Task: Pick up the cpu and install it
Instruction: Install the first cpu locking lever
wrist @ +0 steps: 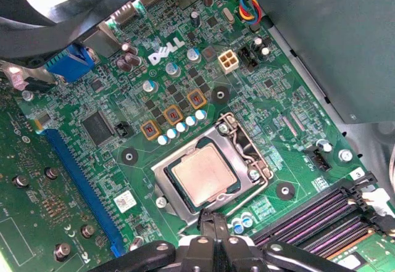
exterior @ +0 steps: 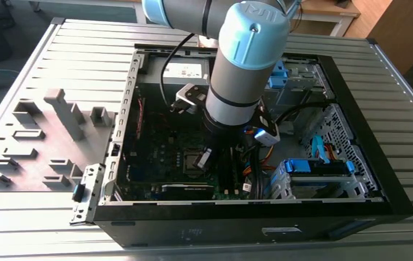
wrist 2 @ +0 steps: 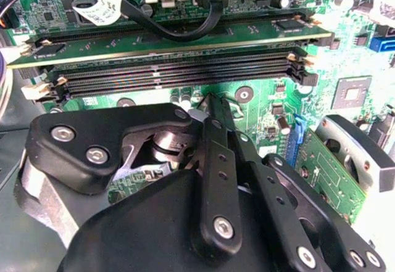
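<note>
In the exterior view, the arm [exterior: 246, 60] reaches down into the open computer case [exterior: 264, 217], which lies on the slatted desk [exterior: 61, 70]; its hand [exterior: 204, 159] hangs low over the motherboard [exterior: 155, 152].

In the second wrist view, the hand [wrist 2: 213, 108] has its fingers [wrist 2: 216, 142] pressed together, clenched on nothing, beside the memory slots [wrist 2: 179, 74].

In the first wrist view, the cpu [wrist: 203, 176] sits flat inside the socket frame [wrist: 213, 167] on the green board, just beyond the hand's [wrist: 213, 218] closed tips, apart from them.
</note>
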Controlling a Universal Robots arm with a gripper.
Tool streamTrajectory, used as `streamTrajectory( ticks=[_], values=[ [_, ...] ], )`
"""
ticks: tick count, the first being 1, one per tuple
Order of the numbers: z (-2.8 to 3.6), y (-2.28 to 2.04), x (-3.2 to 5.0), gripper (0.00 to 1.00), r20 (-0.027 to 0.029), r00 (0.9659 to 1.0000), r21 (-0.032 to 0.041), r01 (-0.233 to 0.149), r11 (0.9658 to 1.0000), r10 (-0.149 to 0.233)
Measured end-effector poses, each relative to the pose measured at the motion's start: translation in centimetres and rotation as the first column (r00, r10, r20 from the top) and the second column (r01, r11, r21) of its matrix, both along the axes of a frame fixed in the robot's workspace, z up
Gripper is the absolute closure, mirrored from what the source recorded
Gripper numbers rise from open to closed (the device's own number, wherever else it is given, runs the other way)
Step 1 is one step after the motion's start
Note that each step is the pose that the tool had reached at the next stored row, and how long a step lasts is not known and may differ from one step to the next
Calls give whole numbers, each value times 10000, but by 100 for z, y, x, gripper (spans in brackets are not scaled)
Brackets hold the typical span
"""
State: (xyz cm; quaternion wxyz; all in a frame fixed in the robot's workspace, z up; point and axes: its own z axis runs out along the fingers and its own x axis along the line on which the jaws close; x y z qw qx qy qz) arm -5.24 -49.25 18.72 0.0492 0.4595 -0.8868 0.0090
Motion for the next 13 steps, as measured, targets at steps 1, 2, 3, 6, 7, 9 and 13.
streamTrajectory(
  ticks=[1, 2, 3, 6, 7, 9, 13],
  values=[
    [0, 0, 0, 89, 0, 10000, 0, -1, 10000, 1],
    [0, 0, 0, 89, 0, 10000, 0, -1, 10000, 1],
    [0, 0, 0, 89, 0, 10000, 0, -2, 10000, 2],
    [1, -6, 0, 89, -1, 10000, 38, -4, 10000, 4],
    [1, -12, 0, 89, 0, 10000, 82, -4, 10000, 4],
    [1, -25, 0, 89, 0, 10000, 182, -4, 9998, 4],
    [1, -34, -4, 89, 1, 10000, 390, -3, 9992, 3]
  ],
)
